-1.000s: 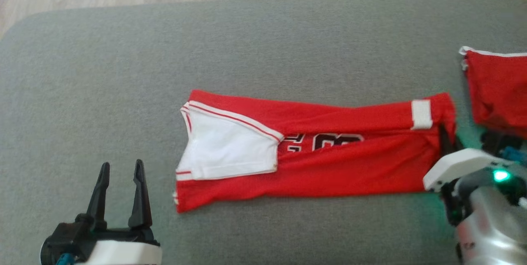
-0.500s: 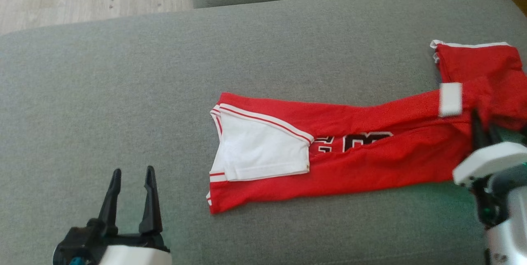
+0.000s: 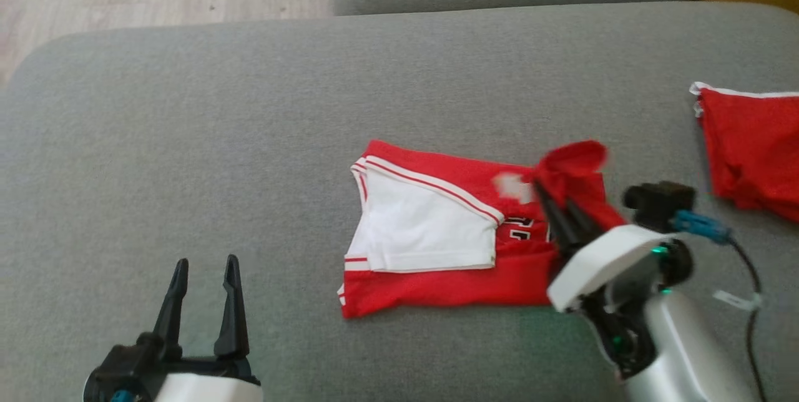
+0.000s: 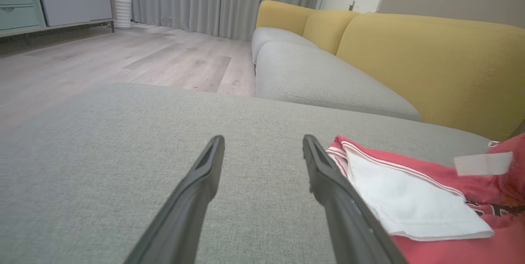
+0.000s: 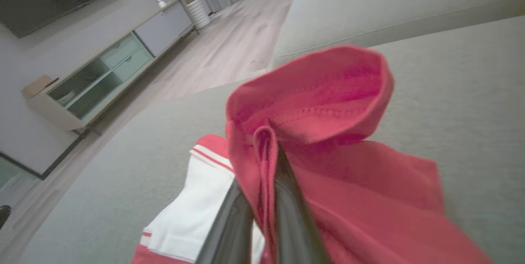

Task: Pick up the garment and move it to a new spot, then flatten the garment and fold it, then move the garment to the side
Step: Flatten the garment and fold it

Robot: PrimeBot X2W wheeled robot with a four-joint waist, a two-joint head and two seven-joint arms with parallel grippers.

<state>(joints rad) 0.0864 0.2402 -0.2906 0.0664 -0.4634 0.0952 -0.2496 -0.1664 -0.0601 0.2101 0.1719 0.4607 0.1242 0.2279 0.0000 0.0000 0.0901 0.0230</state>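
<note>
Red sports jersey with white sleeve and striped trim lies mid-seat on the grey fabric sofa cushion, sleeve end toward the robot's left. Its right end is lifted and doubled back over the black numerals; the small white tag is blurred near the fold. Right gripper is clamped tight on that raised red edge, with cloth pinched between both fingers in the right wrist view. Left gripper is spread wide and empty over bare cushion, left of the jersey and apart from it. Plain red cloth with thin white edge sits at far right, apart from the jersey.
</note>
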